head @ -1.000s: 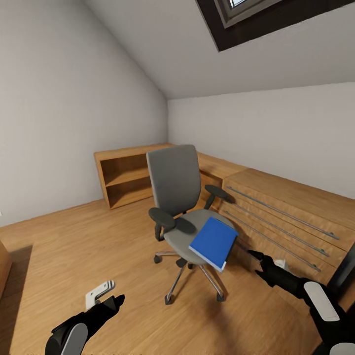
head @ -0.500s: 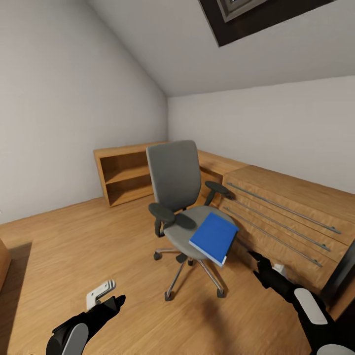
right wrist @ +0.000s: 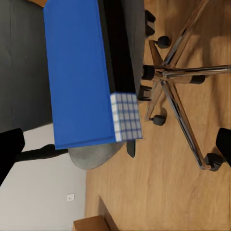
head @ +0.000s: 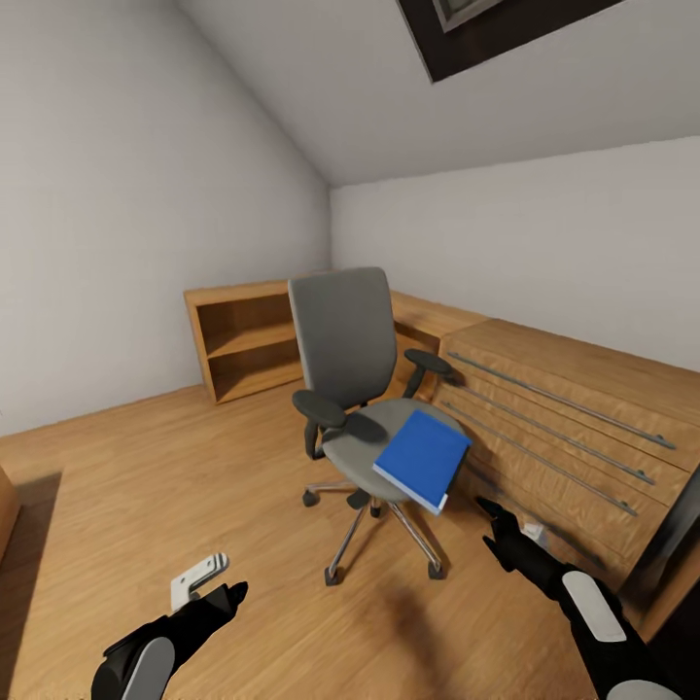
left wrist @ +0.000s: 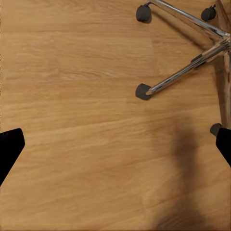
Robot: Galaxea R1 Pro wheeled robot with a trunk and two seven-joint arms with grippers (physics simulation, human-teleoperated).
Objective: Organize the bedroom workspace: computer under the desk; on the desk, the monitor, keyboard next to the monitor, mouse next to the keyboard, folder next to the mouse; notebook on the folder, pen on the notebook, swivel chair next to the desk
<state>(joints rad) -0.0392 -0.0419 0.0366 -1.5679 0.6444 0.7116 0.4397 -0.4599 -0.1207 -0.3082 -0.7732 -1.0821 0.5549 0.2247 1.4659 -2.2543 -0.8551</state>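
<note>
Bright blue flat binder [head: 422,456] with a black spine and white page edges, which look kinda grid-patterned in the right wrist view. Grey upholstered swivel chair [head: 342,340] has black armrests and a chrome base. Oak plank floor [head: 146,486], pale grey walls [head: 117,214], light oak dresser [head: 564,418].

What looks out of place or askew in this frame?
The blue folder lies on the swivel chair seat, skewed, with one corner jutting past the front edge toward the dresser. The chair stands mid-floor. The right pincer is close to the folder, open.
</note>
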